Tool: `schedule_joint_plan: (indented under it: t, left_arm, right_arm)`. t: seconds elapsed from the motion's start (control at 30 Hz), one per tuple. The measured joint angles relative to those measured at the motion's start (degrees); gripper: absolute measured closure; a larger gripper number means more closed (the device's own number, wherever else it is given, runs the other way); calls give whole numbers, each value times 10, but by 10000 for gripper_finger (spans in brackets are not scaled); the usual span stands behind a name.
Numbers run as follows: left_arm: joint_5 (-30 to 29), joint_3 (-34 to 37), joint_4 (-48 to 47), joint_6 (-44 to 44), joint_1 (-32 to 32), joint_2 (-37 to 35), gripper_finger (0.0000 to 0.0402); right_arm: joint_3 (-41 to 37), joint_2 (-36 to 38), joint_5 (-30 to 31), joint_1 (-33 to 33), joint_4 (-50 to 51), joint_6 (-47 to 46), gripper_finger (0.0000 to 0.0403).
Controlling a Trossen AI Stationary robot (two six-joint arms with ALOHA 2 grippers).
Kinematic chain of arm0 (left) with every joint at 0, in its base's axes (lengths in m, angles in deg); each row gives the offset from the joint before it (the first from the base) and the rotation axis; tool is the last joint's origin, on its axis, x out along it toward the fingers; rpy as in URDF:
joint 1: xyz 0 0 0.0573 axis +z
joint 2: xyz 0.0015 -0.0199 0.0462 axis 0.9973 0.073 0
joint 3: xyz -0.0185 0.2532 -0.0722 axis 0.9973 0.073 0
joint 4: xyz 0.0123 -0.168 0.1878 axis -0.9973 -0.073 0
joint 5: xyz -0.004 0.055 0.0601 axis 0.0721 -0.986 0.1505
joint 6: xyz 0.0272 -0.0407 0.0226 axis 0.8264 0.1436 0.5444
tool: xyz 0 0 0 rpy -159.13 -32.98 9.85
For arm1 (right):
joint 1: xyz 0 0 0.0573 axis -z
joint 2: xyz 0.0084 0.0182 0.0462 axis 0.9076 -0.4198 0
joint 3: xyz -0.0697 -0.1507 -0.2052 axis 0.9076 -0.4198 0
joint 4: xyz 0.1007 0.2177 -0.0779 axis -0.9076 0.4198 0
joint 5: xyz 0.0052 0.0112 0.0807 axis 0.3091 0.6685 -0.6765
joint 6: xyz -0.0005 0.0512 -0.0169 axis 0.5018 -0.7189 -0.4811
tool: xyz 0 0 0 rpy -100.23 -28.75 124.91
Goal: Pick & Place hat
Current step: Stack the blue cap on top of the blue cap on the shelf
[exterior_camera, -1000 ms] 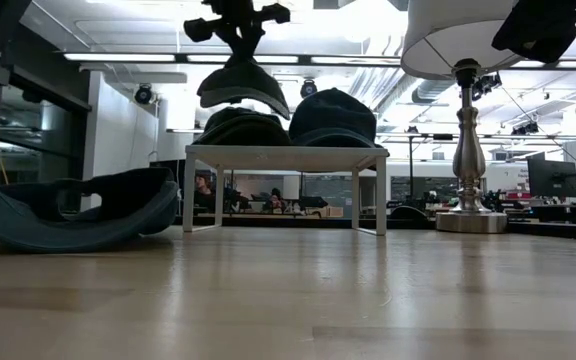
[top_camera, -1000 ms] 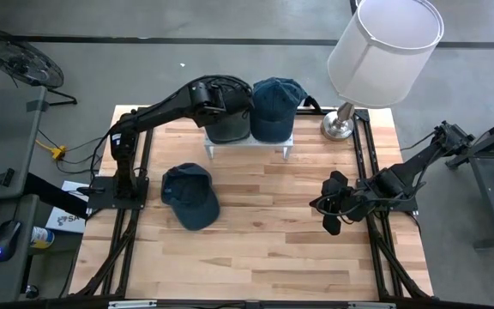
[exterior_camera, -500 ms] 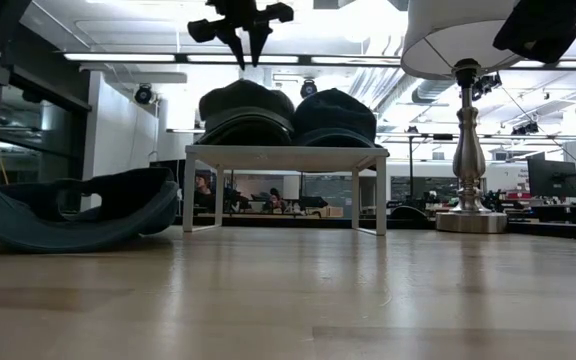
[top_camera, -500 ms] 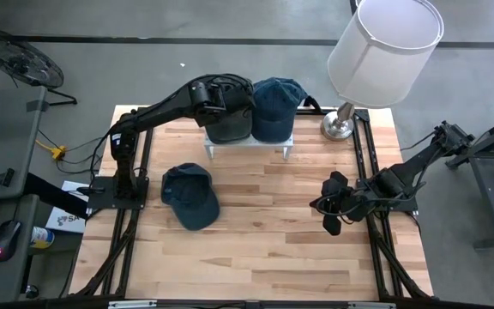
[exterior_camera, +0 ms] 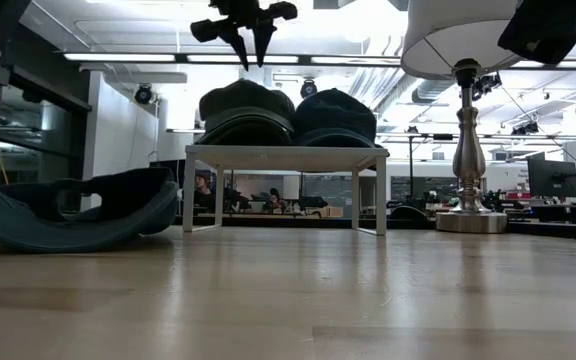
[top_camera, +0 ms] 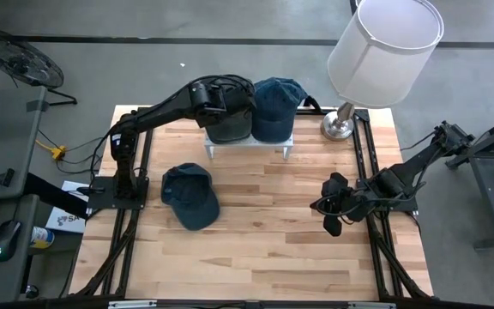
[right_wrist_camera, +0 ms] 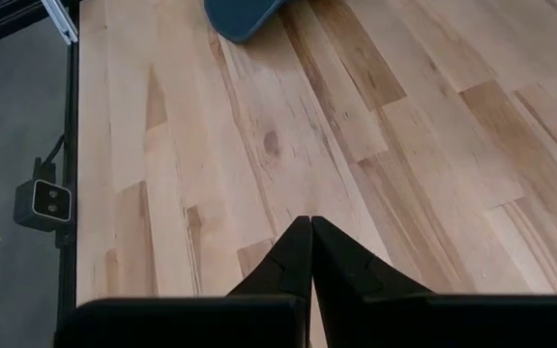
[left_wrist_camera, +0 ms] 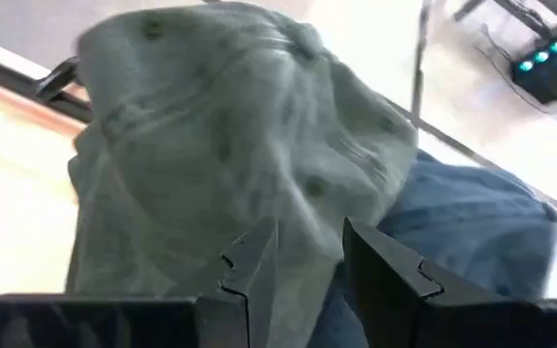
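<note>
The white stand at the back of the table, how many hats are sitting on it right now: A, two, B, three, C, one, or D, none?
A: on the white stand sit a dark grey hat and a blue hat side by side, while a third hat lies on the table.

No text, label, brand, number or sign can be read in any of the views. A white sheet (top_camera: 65, 216) at the left edge of the high view, beside the desk (top_camera: 256, 232), carries dark print, but it is too small to make out.
</note>
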Motion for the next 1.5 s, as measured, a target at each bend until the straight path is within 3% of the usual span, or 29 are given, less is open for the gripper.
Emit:
schedule_joint_plan:
  t: [0.9,1.5]
  left_arm:
    - [-85,-1,23,105,-87,0,281]
    - [-75,-1,21,127,-105,0,282]
  right_arm:
    - [0,0,-16,0,6,2,403]
    - [0,0,-28,0,6,7,403]
